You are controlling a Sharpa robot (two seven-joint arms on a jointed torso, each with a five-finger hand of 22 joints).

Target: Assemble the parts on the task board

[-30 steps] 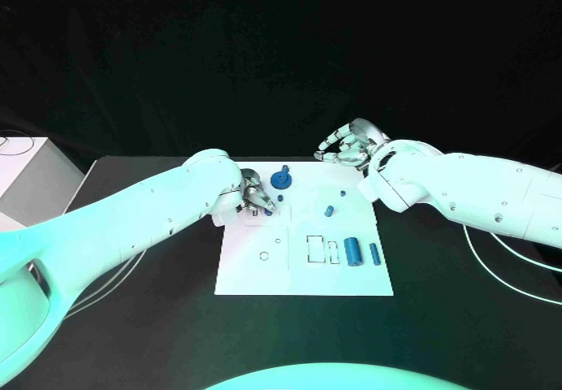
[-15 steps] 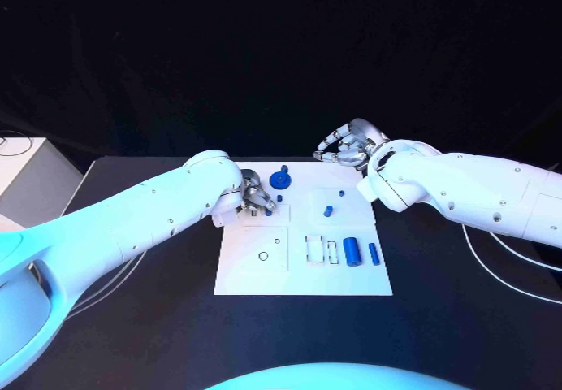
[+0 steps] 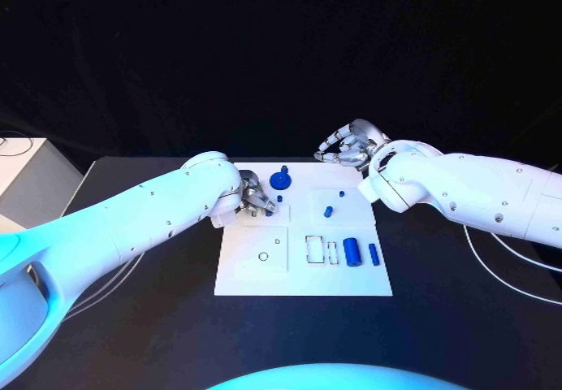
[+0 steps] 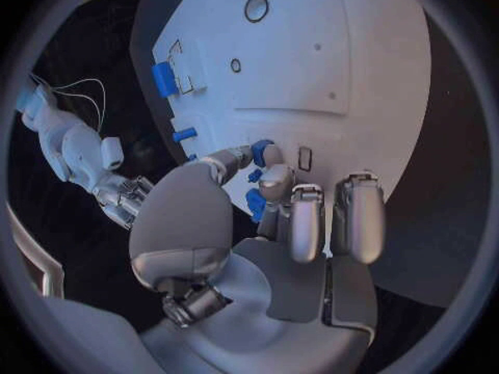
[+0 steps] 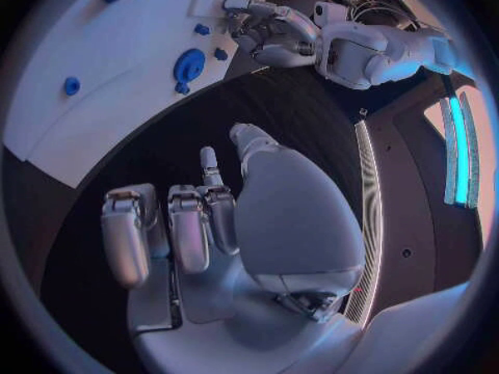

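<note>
Comparing this with a second ago, very little has moved: the left hand [image 3: 257,201] sits at the same spot on the far left part of the task board [image 3: 252,276], its fingers just as bunched over the small blue part [image 4: 254,201] there. My guess is the seating of that piece is still in progress rather than finished. In the left wrist view the thumb and fingertips close round small blue pieces pressed near the board's surface, so the hand seems to pinch a part, though whether that part is already in its socket I cannot tell.

The right hand [image 3: 349,145] hangs beyond the board's far right corner as before, fingers curled in and holding nothing.

The round blue knob [image 3: 280,179] stands just beside the left hand, on its right. Two small blue pegs [image 3: 329,211] sit mid-board, and two blue cylinders [image 3: 352,253] lie near the right edge, well apart from either hand.
</note>
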